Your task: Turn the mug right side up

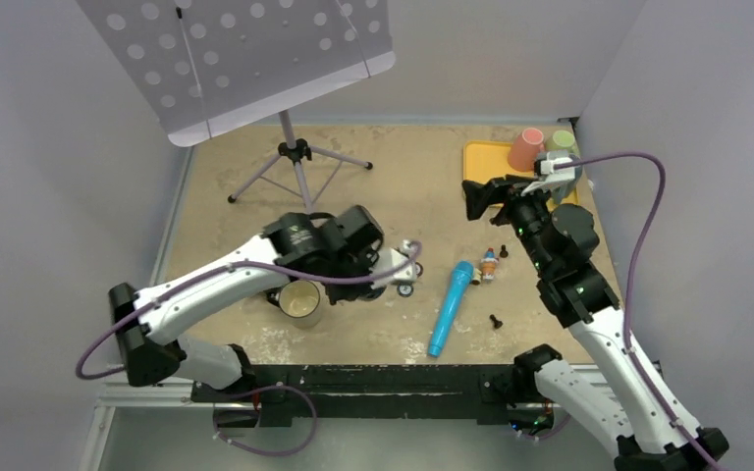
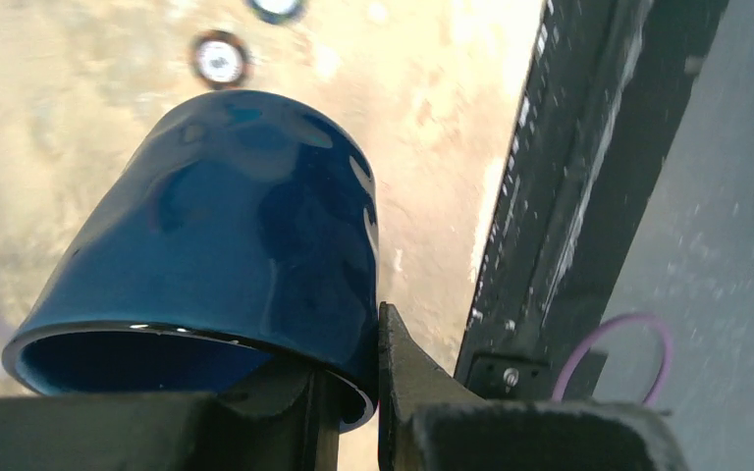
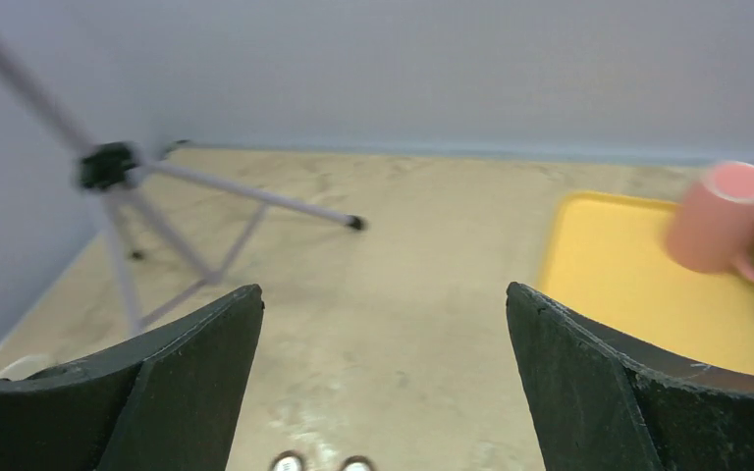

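Observation:
The mug (image 1: pixel 300 300) is dark blue and is held in my left gripper, well above the table. In the left wrist view the mug (image 2: pixel 226 226) fills the frame, its base pointing away toward the table. My left gripper (image 2: pixel 351 355) is shut on the mug's rim, with one finger inside the mouth and the other finger (image 2: pixel 398 343) outside the wall. In the top view the left gripper (image 1: pixel 306 287) is mostly hidden by its wrist. My right gripper (image 3: pixel 383 324) is open and empty, held above the table near the yellow tray (image 1: pixel 481 157).
A music stand (image 1: pixel 295 157) stands at the back left. The yellow tray holds a pink cup (image 1: pixel 526 149) and a green cup (image 1: pixel 561 143). A blue toy microphone (image 1: pixel 450 306), small loose wheels, a small figure (image 1: pixel 489 263) and black screws lie mid-table.

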